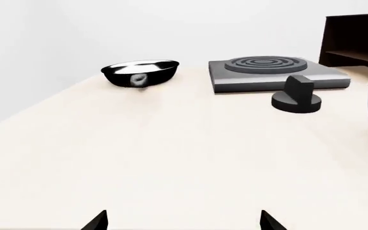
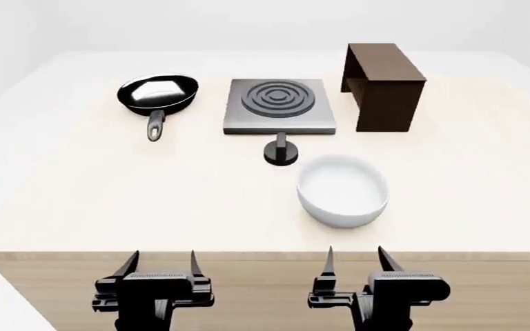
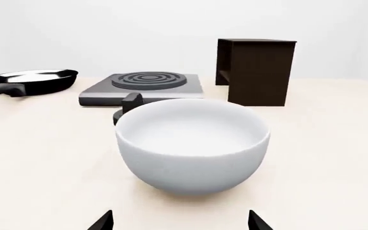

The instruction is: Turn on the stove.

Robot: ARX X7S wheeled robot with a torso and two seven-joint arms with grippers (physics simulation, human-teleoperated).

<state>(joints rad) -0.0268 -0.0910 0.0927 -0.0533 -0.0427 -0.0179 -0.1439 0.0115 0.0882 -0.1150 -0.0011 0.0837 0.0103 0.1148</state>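
Observation:
The stove [image 2: 279, 105] is a flat grey square hotplate with dark concentric rings, at the table's far middle. Its black round knob [image 2: 281, 151] stands just in front of it. Both show in the left wrist view, stove [image 1: 277, 74] and knob [image 1: 296, 96], and in the right wrist view, stove [image 3: 142, 87] with the knob [image 3: 128, 106] partly hidden behind a bowl. My left gripper [image 2: 163, 265] and right gripper [image 2: 355, 262] are both open and empty at the table's near edge, far from the knob.
A white bowl [image 2: 342, 189] sits in front of the knob, close before my right gripper [image 3: 180, 221]. A black frying pan [image 2: 157, 95] lies left of the stove. A dark brown wooden box [image 2: 383, 84] stands at its right. The table's top is white.

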